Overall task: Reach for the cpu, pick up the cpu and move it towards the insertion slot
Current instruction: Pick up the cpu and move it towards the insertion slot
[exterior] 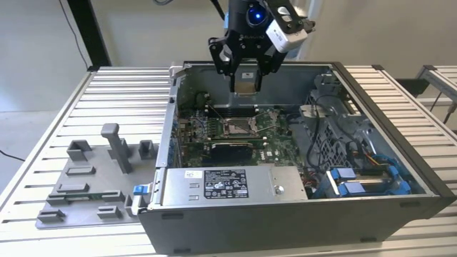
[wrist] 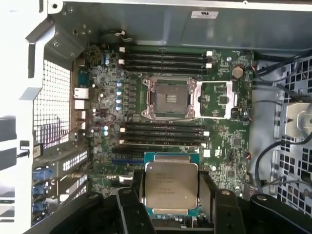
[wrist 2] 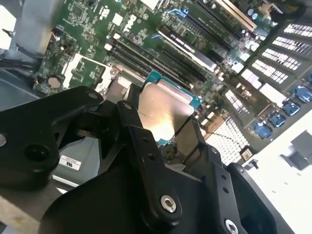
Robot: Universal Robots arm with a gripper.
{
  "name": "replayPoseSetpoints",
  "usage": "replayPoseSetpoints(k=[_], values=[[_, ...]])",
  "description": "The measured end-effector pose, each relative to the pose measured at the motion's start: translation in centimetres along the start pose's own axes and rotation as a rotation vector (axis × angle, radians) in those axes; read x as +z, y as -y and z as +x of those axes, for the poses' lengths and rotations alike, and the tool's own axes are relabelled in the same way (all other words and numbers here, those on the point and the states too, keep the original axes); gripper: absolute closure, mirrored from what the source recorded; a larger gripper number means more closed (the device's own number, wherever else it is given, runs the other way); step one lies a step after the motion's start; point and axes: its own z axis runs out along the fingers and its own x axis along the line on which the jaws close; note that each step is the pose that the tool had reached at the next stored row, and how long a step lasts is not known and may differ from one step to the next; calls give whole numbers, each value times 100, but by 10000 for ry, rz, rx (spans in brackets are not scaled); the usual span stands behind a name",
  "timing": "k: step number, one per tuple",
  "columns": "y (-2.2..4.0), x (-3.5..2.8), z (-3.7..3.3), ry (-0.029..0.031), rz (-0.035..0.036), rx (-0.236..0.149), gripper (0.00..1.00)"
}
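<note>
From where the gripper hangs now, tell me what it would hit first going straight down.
Probably the green circuit board, just in front of the insertion slot. The gripper, shut on the cpu, hangs above the open case; depth is unclear.

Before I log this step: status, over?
Gripper shut on cpu. Held above motherboard, short of insertion slot. Slot open, nothing between.

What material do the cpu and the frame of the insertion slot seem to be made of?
The cpu, held in the gripper: brushed silvery metal top, probably, since it throws a dull glare.
The insertion slot: its frame looks like shiny bare metal, around a dark centre.
</note>
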Motion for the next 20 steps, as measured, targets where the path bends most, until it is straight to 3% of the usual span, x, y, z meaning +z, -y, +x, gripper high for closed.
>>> replayPoseSetpoints(k=[9, 20], values=[[-254, 24, -4, -1, 46, 1, 100], [-512, 39, -8, -2, 62, 1, 100]])
